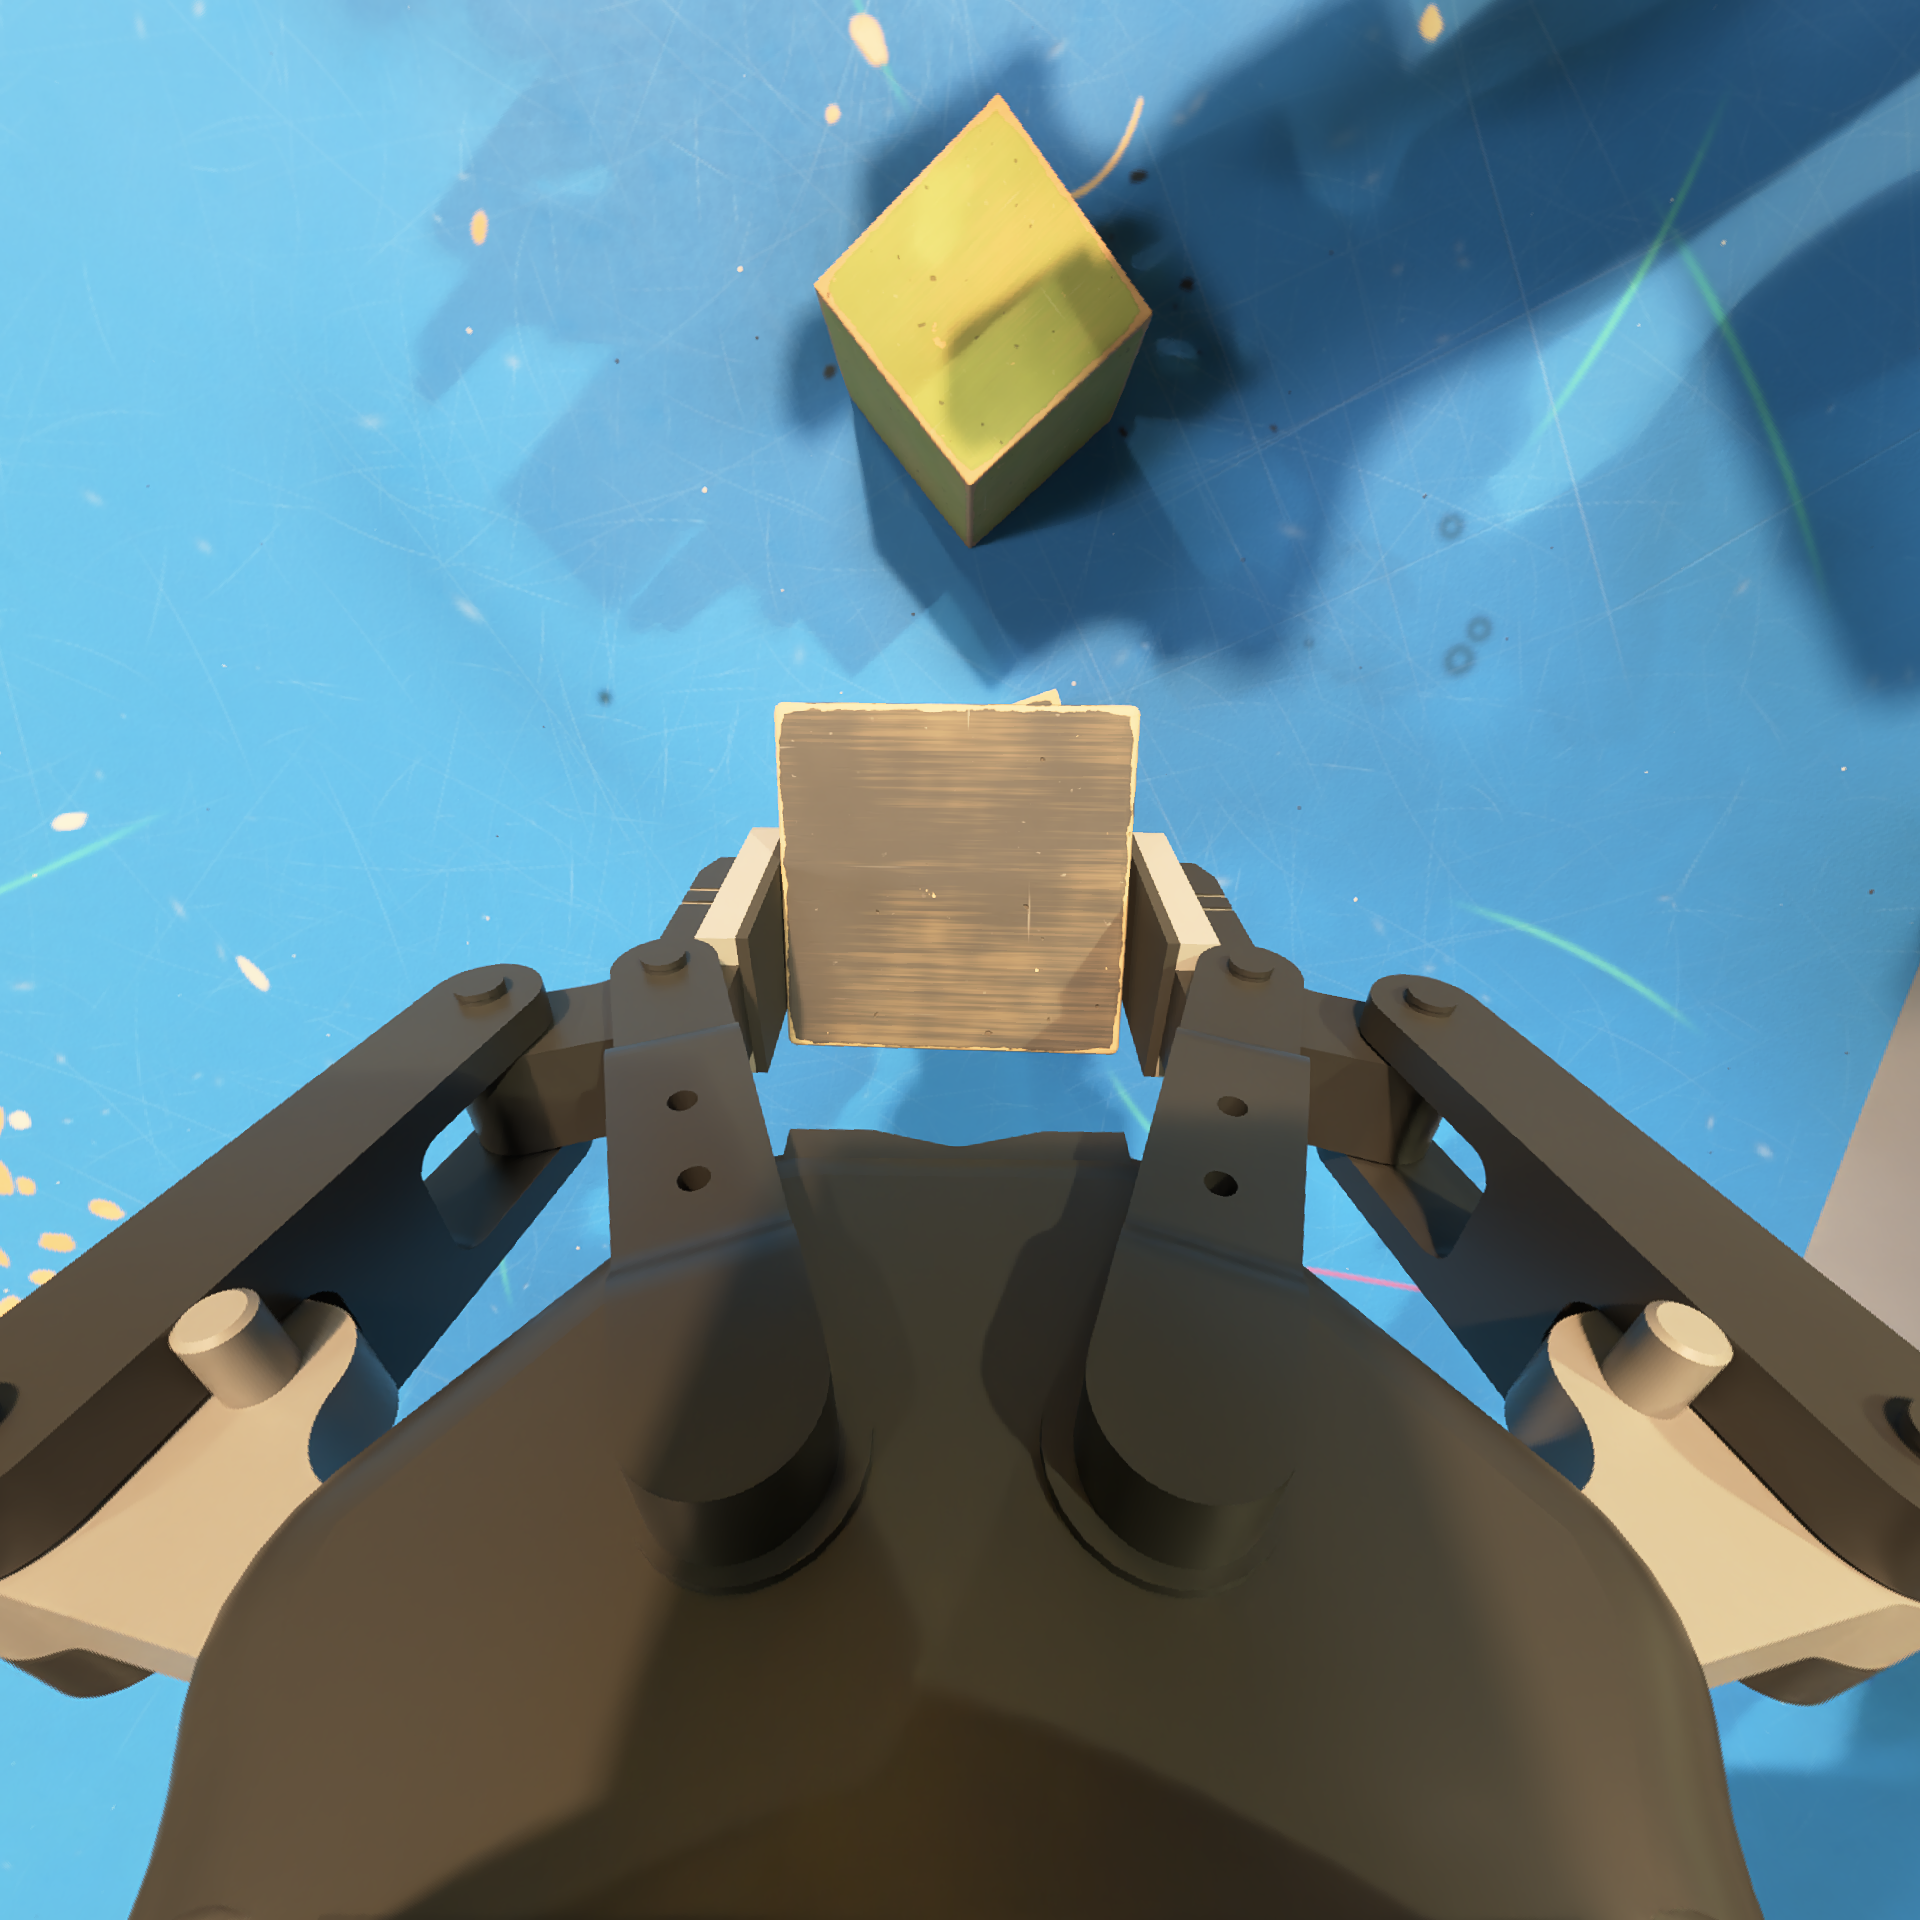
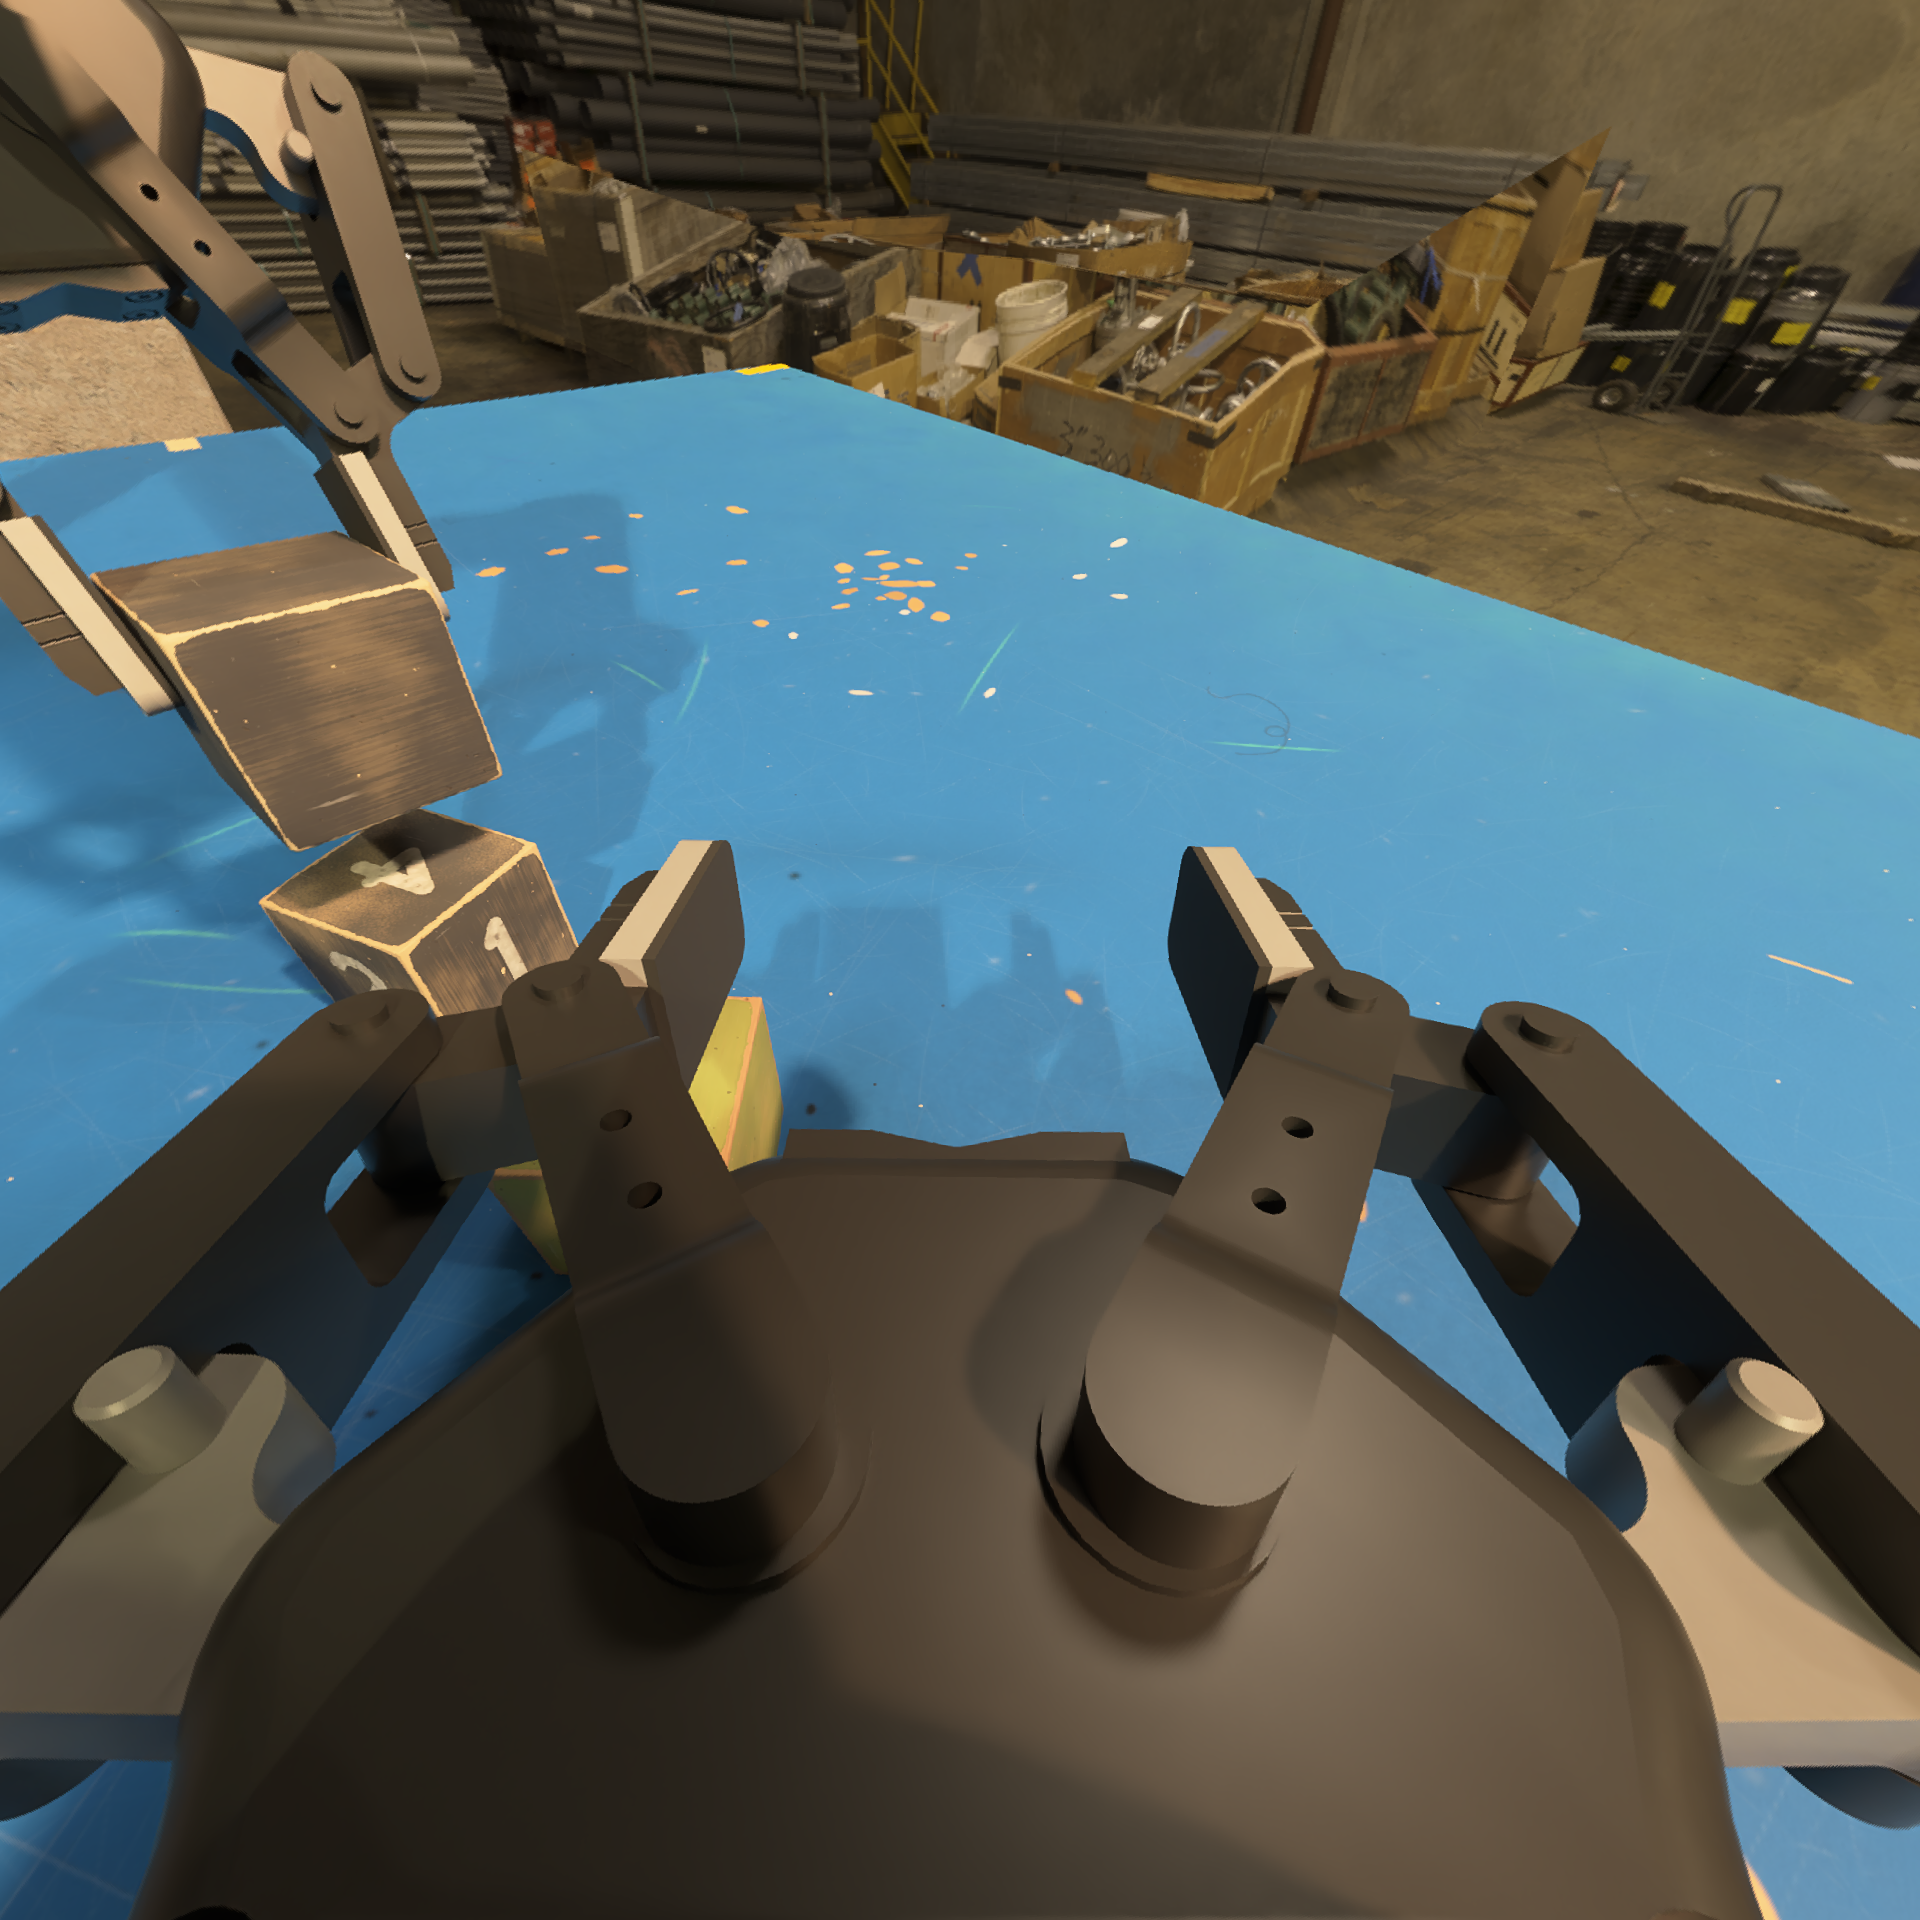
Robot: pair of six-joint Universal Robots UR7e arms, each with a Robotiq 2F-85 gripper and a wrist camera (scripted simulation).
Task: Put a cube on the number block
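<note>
My left gripper (image 1: 954, 935) is shut on a dark brown cube (image 1: 954, 878) with pale worn edges. In the right wrist view that cube (image 2: 312, 675) hangs just above the number block (image 2: 416, 914), a dark block with white digits on its faces, standing on the blue table (image 2: 1143, 779). The number block is almost wholly hidden under the held cube in the left wrist view. A yellow-green cube (image 1: 982, 312) lies on the table beyond it. My right gripper (image 2: 961, 935) is open and empty, low over the table, with the yellow-green cube (image 2: 743, 1081) behind its left finger.
The blue table's far edge (image 2: 1351, 540) gives onto a warehouse floor with crates and bins. Orange paint flecks (image 2: 894, 587) mark the table's middle. A grey surface (image 1: 1870, 1143) shows at the right edge of the left wrist view.
</note>
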